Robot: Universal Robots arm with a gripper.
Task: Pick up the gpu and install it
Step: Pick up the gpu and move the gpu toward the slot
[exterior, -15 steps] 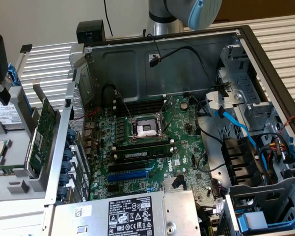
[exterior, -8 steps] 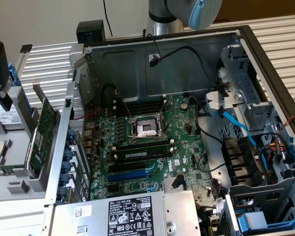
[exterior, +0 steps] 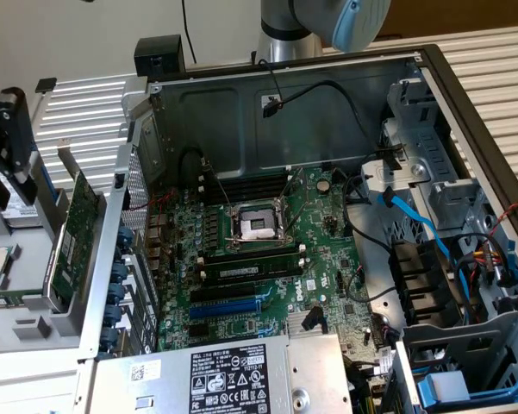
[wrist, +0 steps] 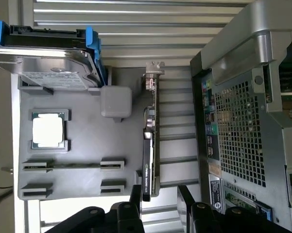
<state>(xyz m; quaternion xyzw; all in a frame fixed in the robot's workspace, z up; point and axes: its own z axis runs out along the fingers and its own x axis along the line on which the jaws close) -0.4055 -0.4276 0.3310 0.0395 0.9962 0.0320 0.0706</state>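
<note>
The gpu (wrist: 149, 141) stands on its long edge in a slot of the grey tray (wrist: 87, 145), just outside the computer case. Its silver bracket (wrist: 154, 68) is at the far end and its black shroud faces the tray's middle. In the exterior view the gpu's green board (exterior: 73, 233) leans beside the case's rear wall. My gripper (wrist: 160, 201) hovers above the gpu's near end, open, with nothing between its black fingers (wrist: 136, 199). The gripper's dark body (exterior: 9, 151) sits at the exterior view's left edge, above the tray.
The tray also holds a hard drive with blue rails (wrist: 48, 63) and a CPU (wrist: 47, 132). The case's perforated rear wall (wrist: 243, 131) stands right beside the gpu. Inside the case lie the motherboard (exterior: 250, 259), blue cables (exterior: 414, 216) and the power supply (exterior: 233, 379).
</note>
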